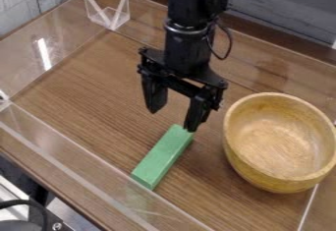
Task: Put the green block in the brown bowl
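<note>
The green block (161, 158), a flat bright green bar, lies on the wooden table near the front, pointing up and to the right. The brown bowl (280, 141), a thick tan wooden one, stands empty to the right of the block. My gripper (175, 112) hangs just above the block's far end, black fingers (153, 99) pointing down and spread wide. It is open and nothing sits between the fingers.
A clear plastic wall (79, 166) rims the wooden table (92, 87) along the left and front. A small clear stand (108, 13) sits at the back left.
</note>
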{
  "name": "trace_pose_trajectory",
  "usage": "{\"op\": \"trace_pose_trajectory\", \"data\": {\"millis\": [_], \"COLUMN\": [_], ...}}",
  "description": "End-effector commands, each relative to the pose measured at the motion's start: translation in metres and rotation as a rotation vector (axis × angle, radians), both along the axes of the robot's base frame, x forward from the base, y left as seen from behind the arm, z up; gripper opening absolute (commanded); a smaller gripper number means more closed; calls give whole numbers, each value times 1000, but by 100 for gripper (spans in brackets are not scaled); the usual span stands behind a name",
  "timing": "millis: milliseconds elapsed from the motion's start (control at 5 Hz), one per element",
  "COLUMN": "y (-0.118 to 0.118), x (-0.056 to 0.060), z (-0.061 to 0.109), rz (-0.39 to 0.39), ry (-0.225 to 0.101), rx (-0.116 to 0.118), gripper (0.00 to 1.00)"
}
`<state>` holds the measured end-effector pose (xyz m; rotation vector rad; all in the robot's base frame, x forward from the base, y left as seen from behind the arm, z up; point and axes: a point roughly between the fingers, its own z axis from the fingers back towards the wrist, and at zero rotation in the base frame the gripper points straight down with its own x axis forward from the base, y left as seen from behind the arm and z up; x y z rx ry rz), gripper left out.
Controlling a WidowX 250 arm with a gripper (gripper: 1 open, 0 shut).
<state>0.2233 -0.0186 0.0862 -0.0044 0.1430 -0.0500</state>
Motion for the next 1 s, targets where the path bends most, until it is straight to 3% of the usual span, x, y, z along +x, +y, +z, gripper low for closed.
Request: {"op": "trace_pose_trajectory", "data": {"millis": [0, 800], "y": [-3, -5], "x": [1, -10], "z": [5, -13], "rz": [-12, -6], "ry": [-36, -35], "rx": [-1, 4], "gripper": [100, 100]}}
